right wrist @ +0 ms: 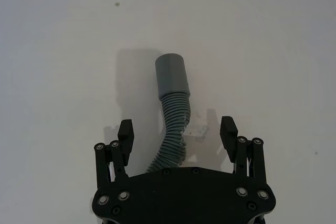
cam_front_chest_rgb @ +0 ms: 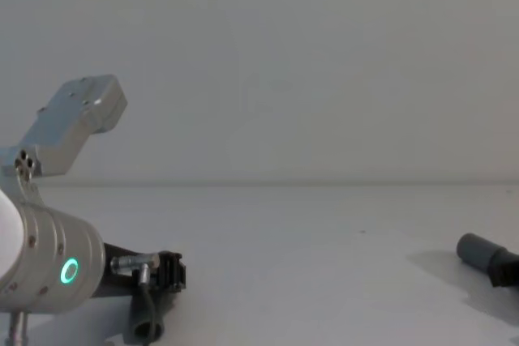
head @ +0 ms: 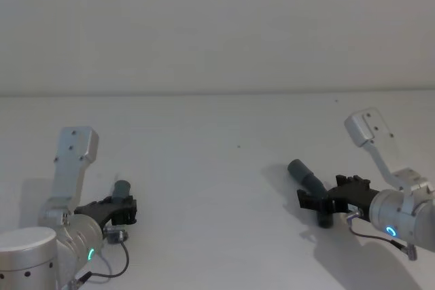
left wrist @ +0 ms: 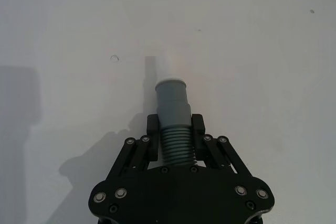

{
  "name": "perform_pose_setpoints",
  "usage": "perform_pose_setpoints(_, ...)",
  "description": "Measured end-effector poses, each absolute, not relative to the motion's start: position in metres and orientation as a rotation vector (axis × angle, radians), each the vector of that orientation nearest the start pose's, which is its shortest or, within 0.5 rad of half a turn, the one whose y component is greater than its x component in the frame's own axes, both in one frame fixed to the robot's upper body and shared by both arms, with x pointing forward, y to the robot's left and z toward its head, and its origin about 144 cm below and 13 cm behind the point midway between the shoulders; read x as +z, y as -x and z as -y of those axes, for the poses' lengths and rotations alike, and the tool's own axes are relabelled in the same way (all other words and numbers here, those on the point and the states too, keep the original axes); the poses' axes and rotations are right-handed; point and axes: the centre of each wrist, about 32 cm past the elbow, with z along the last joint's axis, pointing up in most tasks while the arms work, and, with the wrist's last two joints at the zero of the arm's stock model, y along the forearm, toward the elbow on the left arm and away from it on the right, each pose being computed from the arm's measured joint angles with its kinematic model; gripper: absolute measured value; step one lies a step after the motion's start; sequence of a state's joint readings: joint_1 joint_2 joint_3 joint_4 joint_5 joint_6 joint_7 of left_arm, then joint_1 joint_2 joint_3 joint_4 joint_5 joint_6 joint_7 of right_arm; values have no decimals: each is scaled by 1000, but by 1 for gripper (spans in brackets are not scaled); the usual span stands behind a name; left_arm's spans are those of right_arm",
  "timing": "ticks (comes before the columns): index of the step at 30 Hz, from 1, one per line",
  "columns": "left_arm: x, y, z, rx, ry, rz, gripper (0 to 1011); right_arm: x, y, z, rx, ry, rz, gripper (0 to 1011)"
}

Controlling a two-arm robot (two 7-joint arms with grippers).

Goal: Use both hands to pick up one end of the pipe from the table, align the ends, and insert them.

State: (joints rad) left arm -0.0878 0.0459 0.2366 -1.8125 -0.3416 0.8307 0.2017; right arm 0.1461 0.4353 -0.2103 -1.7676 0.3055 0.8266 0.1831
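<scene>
the left gripper (left wrist: 175, 125) is seen low at the near left of the white table (left wrist: 262, 51). both of its black jaws are pressed tight on the ribbed pipe (left wrist: 176, 148), just behind a smooth grey cuff (left wrist: 173, 98). the cuff sticks straight out past the fingertips. it ends in a short white tip (left wrist: 170, 66), which is pointed away from the wrist.

the right gripper (right wrist: 177, 127) is seen at the near right of the table, with its jaws held wide apart. a second ribbed piece (right wrist: 167, 153) runs out from under the palm and between the jaws. it is touched by neither jaw and is bent slightly along the way. its plain grey socket cuff (right wrist: 171, 76) lies just beyond the fingertips.

in the head view the two cuffs are seen well apart, with bare table between them.
</scene>
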Motion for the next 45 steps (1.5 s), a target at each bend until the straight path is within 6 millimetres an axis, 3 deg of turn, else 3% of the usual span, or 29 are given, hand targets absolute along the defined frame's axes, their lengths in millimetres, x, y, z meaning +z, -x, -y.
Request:
perform_pose_setpoints(20, 1236, -461, -160, 1327, -336, -505, 335, 1239, -482, 263, -1160, 575, -351, 991)
perform_pose_setpoints(26, 1236, -461, -160, 1327, -336, -505, 334, 1239, -482, 263, -1160, 575, -355, 855)
perform_pose_setpoints(33, 1236, -461, -160, 1327, -336, -505, 334, 1239, -482, 262, -1161, 576, -358, 612)
perform_pose_setpoints(40, 1236, -461, -160, 1327, -336, -505, 334, 1239, -483, 262, -1161, 576, -359, 432)
perform_pose_setpoints(43, 1236, -461, -160, 1327, -336, -505, 335, 1239, -483, 262, -1161, 576, -359, 281)
perform_pose_setpoints(45, 1236, -461, -160, 1327, -336, -505, 334, 1239, -483, 262, -1161, 576, -360, 237)
